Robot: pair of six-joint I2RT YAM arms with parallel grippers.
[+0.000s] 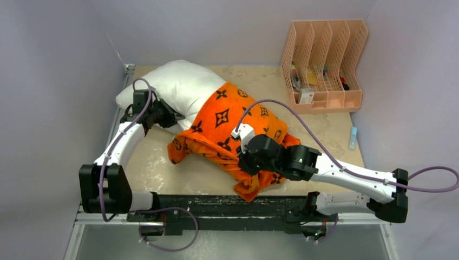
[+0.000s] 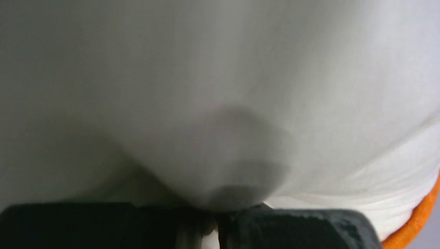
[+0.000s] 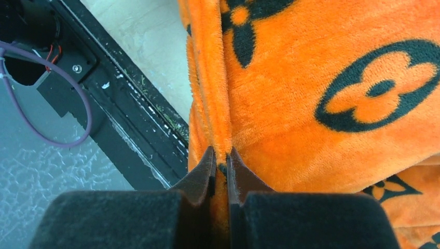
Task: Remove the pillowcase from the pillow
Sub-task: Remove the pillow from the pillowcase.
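Note:
The white pillow (image 1: 176,86) lies at the table's back left, its lower right end still inside the orange pillowcase (image 1: 227,127), which bunches toward the front. My left gripper (image 1: 172,118) presses into the pillow's bare near side. In the left wrist view white pillow cloth (image 2: 207,78) fills the frame and puckers down into my left gripper (image 2: 210,210), whose jaws stand nearly together with a sliver of white between them; an orange edge (image 2: 417,228) shows at the right. My right gripper (image 1: 244,163) (image 3: 221,155) is shut on a raised fold of the pillowcase (image 3: 311,93).
A peach file rack (image 1: 323,65) stands at the back right. A small blue item (image 1: 353,136) lies by the right wall. The black mounting rail (image 1: 227,206) (image 3: 119,104) runs along the near edge, just below the hanging fabric. Walls close in on the left, back and right.

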